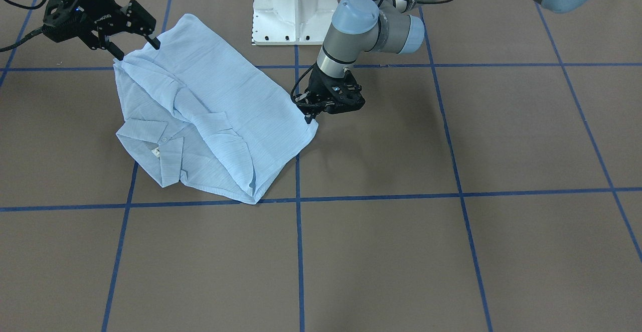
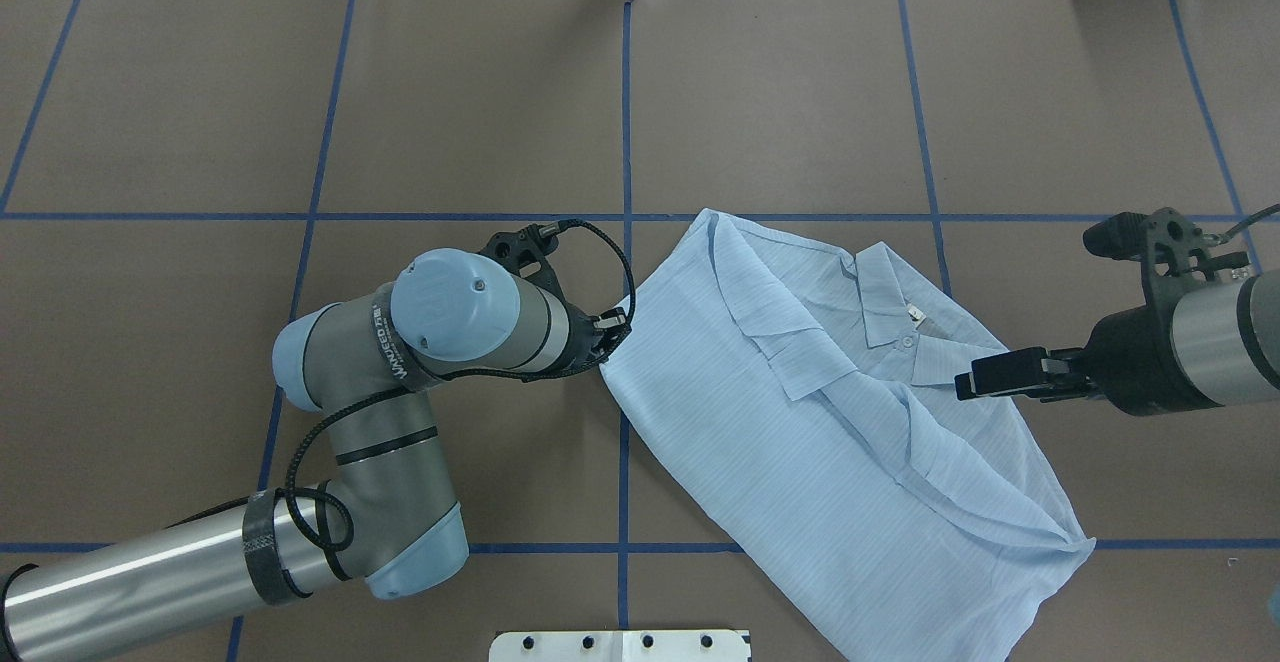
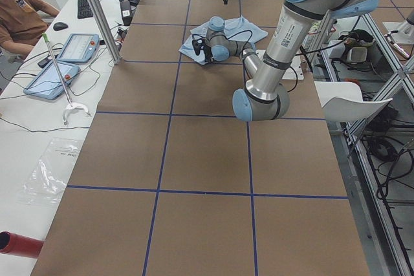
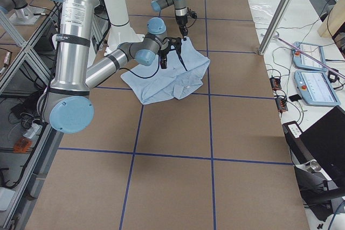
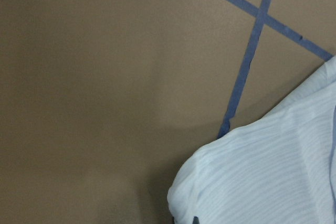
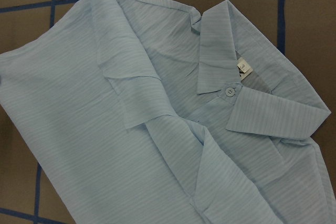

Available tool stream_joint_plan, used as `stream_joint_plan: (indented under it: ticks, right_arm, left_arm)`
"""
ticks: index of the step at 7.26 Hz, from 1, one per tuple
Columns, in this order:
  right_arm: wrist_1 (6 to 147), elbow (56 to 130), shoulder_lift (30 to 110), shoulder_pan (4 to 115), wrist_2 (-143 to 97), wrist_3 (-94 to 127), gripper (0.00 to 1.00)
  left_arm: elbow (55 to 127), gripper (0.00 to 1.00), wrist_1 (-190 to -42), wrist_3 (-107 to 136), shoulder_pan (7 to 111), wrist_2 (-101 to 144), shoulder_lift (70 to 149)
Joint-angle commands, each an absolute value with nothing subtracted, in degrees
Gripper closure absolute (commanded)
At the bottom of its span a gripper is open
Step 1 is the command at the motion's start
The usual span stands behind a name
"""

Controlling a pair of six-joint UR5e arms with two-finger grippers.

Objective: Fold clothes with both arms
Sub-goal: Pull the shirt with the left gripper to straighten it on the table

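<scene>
A pale-blue shirt (image 1: 215,106) lies on the table (image 1: 401,246), sleeves tucked in — roughly half folded. The right gripper (image 1: 138,50) hangs wide open and empty, the shirt's edge well beneath its fingers. The left gripper (image 1: 312,115) meets a corner — whether it grips is unclear. Final folds seem left.

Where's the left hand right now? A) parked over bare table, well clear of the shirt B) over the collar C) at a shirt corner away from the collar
C: in the front-facing view the left hand is down at a corner of the shirt, across the garment from the collar.
</scene>
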State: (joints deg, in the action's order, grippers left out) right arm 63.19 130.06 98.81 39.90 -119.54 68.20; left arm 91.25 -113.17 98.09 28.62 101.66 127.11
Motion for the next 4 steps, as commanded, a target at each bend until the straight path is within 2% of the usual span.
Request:
stream_joint_plan:
  ticks: [1,2,4]
  right_arm:
    - [63.2,129.6,98.9,41.0,-119.2,68.2,0.00]
    - [63.2,129.5,98.8,41.9,-119.1,68.2,0.00]
    - [63.2,129.2,98.5,42.5,-119.1,67.9,0.00]
  left_arm:
    - [88.9,1.00,-112.8,93.7,33.8,101.6,127.6]
    - [85.9,1.00,-113.0,90.8,36.5,101.4,128.6]
    - [70.4,1.00,-114.7,84.5,41.0,101.3,138.1]
